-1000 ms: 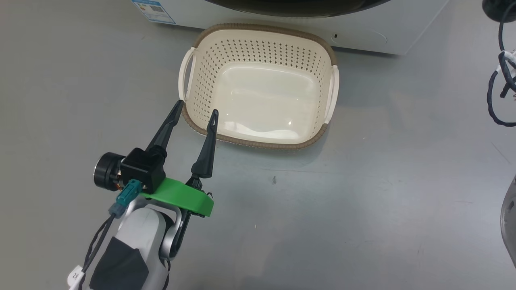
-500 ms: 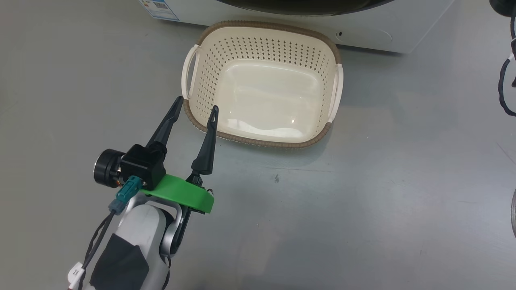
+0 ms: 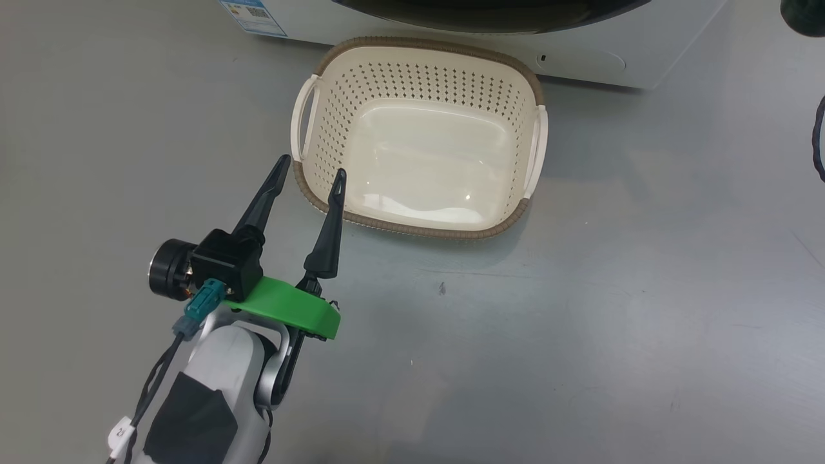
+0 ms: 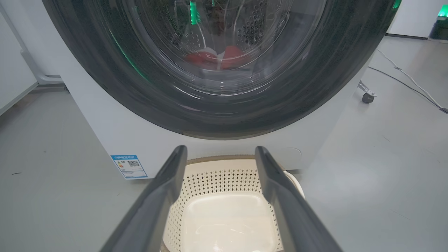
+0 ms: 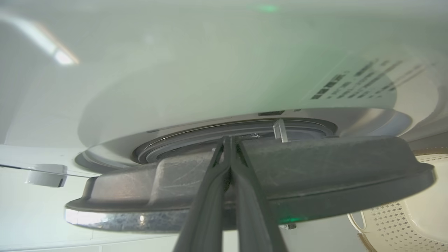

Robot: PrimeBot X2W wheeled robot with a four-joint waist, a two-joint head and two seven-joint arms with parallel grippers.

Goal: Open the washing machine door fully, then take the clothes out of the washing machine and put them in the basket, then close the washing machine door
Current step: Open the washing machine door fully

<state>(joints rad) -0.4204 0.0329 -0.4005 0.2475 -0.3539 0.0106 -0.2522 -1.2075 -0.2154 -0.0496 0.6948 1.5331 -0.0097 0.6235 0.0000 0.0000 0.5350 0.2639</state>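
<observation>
The cream basket stands on the grey floor in front of the white washing machine. My left gripper hovers open by the basket's near-left corner, holding nothing. In the left wrist view its fingers frame the basket below the washing machine door; red clothes show through the glass. My right gripper is shut, its tips at the door's edge, seen edge-on with the grey gasket behind.
A blue label marks the machine's lower left front. A dark cable hangs at the right edge. A caster and a floor cable lie right of the machine; a white unit stands on its left.
The head picture has shifted a little. The cable and pale forearm at its right edge have slid almost out of it. My left gripper holds the same open pose by the basket.
</observation>
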